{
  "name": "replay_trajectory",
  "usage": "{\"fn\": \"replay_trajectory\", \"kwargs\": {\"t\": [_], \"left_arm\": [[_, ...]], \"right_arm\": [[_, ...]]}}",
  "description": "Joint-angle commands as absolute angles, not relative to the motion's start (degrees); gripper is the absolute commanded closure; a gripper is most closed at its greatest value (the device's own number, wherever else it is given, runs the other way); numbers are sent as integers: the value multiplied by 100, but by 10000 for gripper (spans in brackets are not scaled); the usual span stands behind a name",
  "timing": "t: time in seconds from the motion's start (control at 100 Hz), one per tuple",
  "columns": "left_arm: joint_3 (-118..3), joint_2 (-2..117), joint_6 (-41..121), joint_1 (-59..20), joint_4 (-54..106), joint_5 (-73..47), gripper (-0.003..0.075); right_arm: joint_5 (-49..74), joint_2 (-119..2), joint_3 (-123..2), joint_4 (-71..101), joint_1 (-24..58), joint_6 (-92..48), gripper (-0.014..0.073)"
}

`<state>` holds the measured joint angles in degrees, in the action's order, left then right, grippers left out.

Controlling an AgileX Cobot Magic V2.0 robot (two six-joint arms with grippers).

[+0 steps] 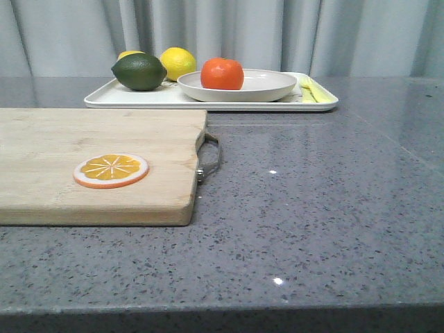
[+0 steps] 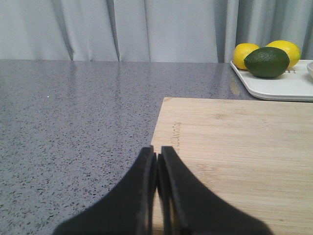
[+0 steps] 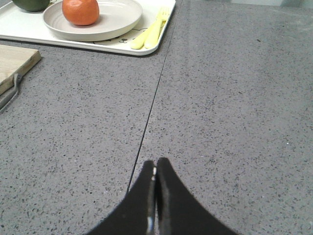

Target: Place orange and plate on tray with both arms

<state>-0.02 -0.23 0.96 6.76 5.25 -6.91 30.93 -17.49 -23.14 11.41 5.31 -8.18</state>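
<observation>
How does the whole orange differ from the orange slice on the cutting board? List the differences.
The orange is a whole round, glossy red-orange fruit; the orange slice is a flat disc, yellow-orange with a pale rim and visible segments. The orange sits in the plate on the tray; the slice lies flat on the cutting board, nearer the camera. Both are round, and neither is held.

Tray (image 1: 104, 99): far side of the counter (image 1: 319, 208); holds plate, lime, lemons
Plate (image 1: 277, 87): on tray; orange (image 1: 222, 73) inside it
Lime (image 1: 139, 71): left of plate; lemons (image 1: 178, 62) behind it
Board (image 1: 97, 187): near left; orange slice (image 1: 111, 171) on top
</observation>
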Motion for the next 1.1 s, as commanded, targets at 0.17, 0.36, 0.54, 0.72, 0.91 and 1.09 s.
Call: {"fn": "replay_trajectory", "kwargs": {"t": [0.17,0.36,0.54,0.72,0.91,1.09], "left_arm": [[133,-202,84,676,517,-270,739],[133,-202,84,676,517,-270,739],[133,-202,84,676,517,-270,739],[133,-202,84,676,517,-270,739],[133,-202,84,676,517,-270,739],[133,-202,84,676,517,-270,739]], "right_arm": [[2674,-1775,-2463,1123,526,-857,658],[2674,-1775,-2463,1123,526,-857,658],[2674,-1767,-2459,1123,526,-857,658],[2478,-1625,-2337,1090,515,-857,658],[1135,-1225,-1666,815,498,-698,658],[-72,-867,-1000,303,208,248,658]]}}
